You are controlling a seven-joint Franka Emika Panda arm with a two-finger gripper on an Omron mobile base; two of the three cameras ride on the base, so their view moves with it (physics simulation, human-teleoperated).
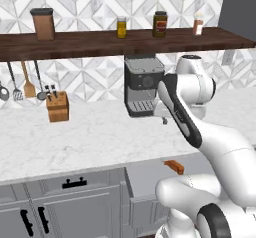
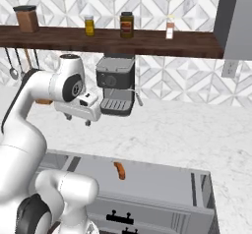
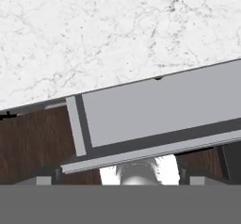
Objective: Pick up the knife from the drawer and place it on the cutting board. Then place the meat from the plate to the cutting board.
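1. Task progress: the drawer [image 2: 147, 181] stands pulled out below the counter edge. The knife [image 2: 119, 170] lies on the drawer floor, not yet picked up.
2. Remaining steps, as judged from this state: grasp the knife, set it on the cutting board, then move the meat to the board.
3. End effector: the gripper [image 2: 78, 118] hangs above the counter [image 2: 187, 130], well clear of the knife, with its jaws spread and nothing between them.
4. Knife: a short orange handle is visible; the blade is too small to make out.
5. Drawer: wide and shallow, with a flat matte grey floor and thin straight walls [image 3: 155, 108].
6. Counter: white marble with fine grey veining, smooth and level.
7. Surroundings: a dark wooden shelf [image 1: 100, 42] carries jars; a boxy grey coffee machine [image 1: 142, 84] stands beneath it.
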